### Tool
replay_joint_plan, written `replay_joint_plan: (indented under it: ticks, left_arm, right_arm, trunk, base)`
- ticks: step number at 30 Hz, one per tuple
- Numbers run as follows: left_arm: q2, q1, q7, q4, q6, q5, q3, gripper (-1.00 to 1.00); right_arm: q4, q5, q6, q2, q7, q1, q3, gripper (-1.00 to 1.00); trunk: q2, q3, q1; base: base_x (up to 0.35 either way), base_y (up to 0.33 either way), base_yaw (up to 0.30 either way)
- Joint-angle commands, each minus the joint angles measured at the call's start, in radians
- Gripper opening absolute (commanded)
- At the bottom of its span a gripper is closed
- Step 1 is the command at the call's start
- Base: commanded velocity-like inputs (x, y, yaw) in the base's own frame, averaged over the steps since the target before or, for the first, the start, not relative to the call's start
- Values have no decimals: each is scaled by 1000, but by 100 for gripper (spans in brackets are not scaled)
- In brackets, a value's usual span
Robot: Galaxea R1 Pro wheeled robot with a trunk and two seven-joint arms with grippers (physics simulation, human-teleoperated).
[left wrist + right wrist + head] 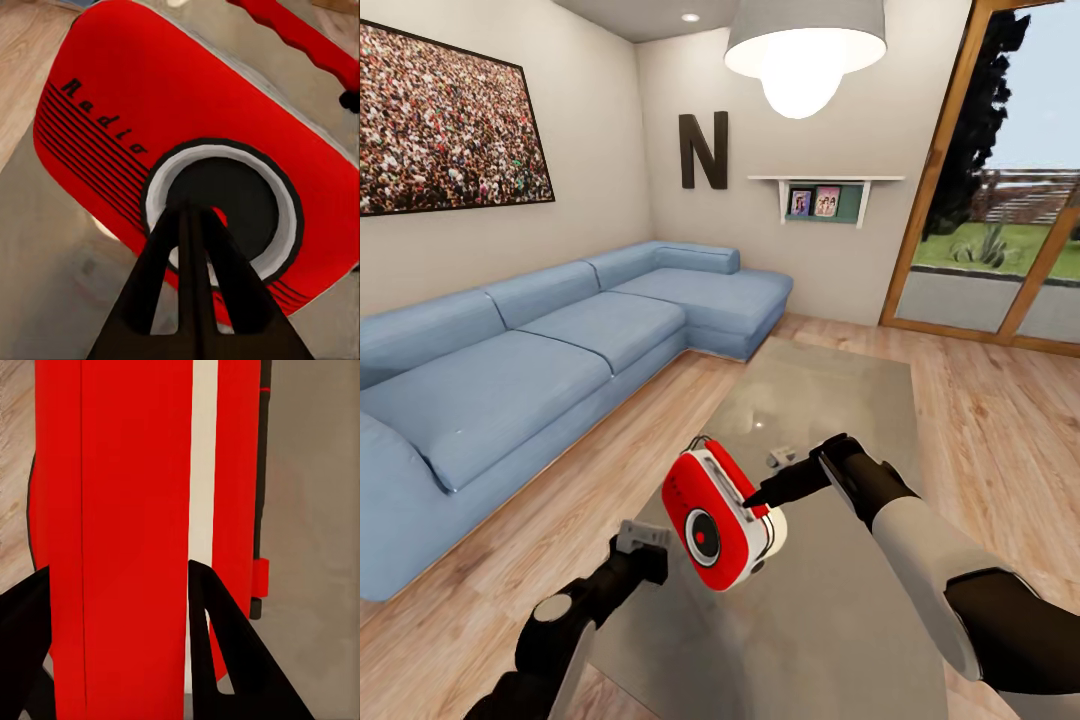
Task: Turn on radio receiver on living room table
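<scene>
The red radio receiver [712,520] with its white edge band is tilted over the near part of the glossy coffee table [840,400]. My right gripper [762,497] is shut on its edge; in the right wrist view its dark fingers [225,645] flank the red body [127,510], the right gripper [116,571] clamped around it. My left gripper [660,555] is shut, just left of the radio's face. In the left wrist view the left gripper [196,208] points its joined fingertips at the round dark dial [225,202] on the radio receiver [150,97], still a clear gap short of it.
A blue corner sofa [550,350] runs along the left wall, with wood floor [610,440] between it and the table. A white pendant lamp [805,55] hangs above. Wood-framed glass doors [1000,200] stand at the right, a small wall shelf [825,195] behind.
</scene>
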Motion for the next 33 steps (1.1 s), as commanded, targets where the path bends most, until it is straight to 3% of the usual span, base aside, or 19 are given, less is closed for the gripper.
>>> replay_joint_plan:
  ticks: [1, 4, 6, 11, 17, 29, 33]
  left_arm:
    - [-8, -3, -9, 9, 0, 0, 0, -100]
    - [-35, -10, -29, 44, -3, -2, 0, -100]
    - [-39, -13, -33, 57, -4, -4, 0, -100]
    - [-40, -15, -34, 85, -9, -5, 0, -100]
    - [-30, -16, -34, 90, -11, -9, 1, -100]
    - [-30, -38, -32, 154, -14, -11, 3, -100]
    - [-36, -85, -31, 242, -17, -57, 3, -100]
  right_arm:
    - [-1, -9, 3, 0, 1, 0, -2, -100]
    - [-1, -10, 3, 3, 4, 0, -5, -100]
    - [-1, -14, 3, 5, 5, 0, -6, -100]
    - [0, -18, 3, 9, 10, 0, -7, -100]
    - [-1, -13, 4, 9, 96, 0, -6, -100]
    - [1, -18, 11, 9, 108, 0, -6, -100]
    - [1, -19, 11, 9, 108, 0, -6, -100]
  trunk:
    - [0, 0, 0]
    - [0, 0, 0]
    - [0, 0, 0]
    - [0, 0, 0]
    - [0, 0, 0]
    - [0, 0, 0]
    - [0, 0, 0]
  base:
    - [0, 0, 0]
    - [0, 0, 0]
    - [0, 0, 0]
    - [0, 0, 0]
    - [0, 0, 0]
    - [0, 0, 0]
    - [0, 0, 0]
